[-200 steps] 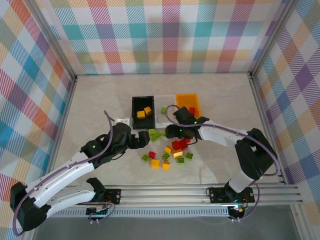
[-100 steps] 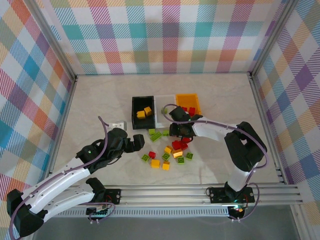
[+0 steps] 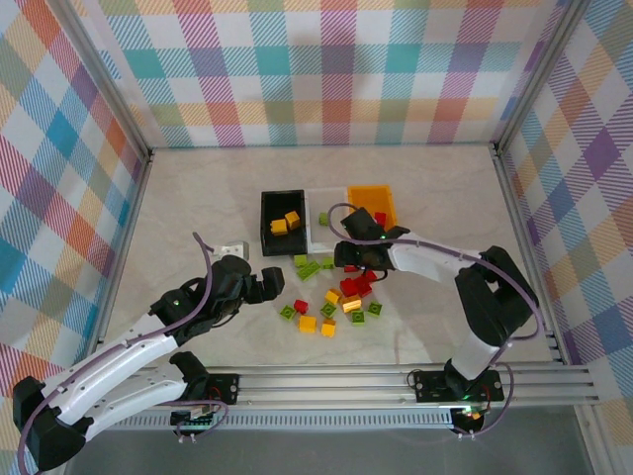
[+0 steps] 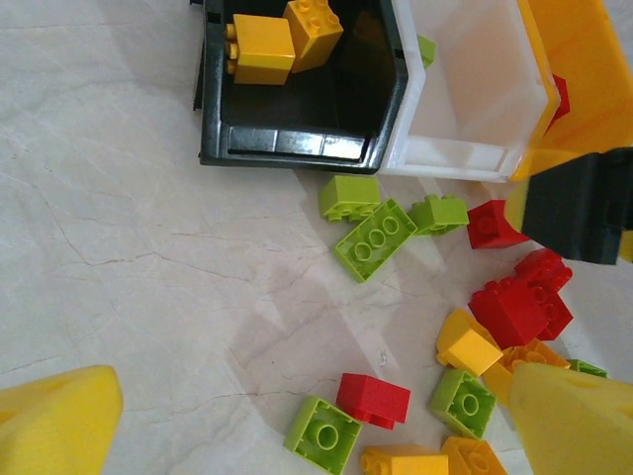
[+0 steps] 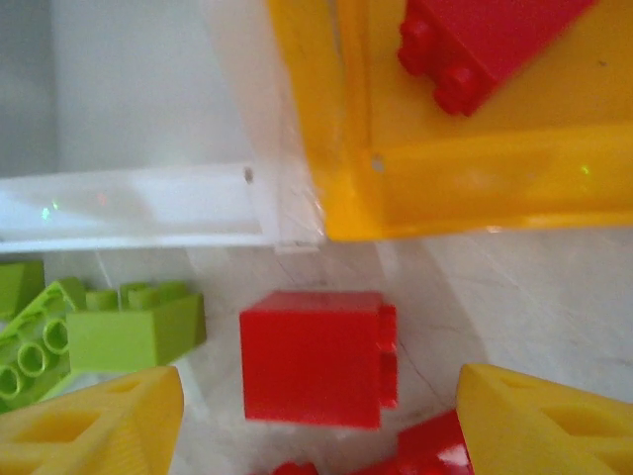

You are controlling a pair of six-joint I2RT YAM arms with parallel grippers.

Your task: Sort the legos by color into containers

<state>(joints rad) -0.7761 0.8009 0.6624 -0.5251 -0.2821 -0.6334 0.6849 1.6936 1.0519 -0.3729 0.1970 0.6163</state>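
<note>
Left fingers spread wide, empty, over the counter beside the loose legos. Right fingers closing, straddling a red lego just in front of the orange bin. Black bin holds two yellow legos; white bin, one green lego; orange bin, red ones. Loose legos lie scattered on the counter before the bins.

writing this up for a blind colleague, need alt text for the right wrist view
A red brick lies on the table between the right gripper's open yellow fingertips. Just beyond it stand an orange bin holding another red brick and a white bin, with green bricks at left.
</note>
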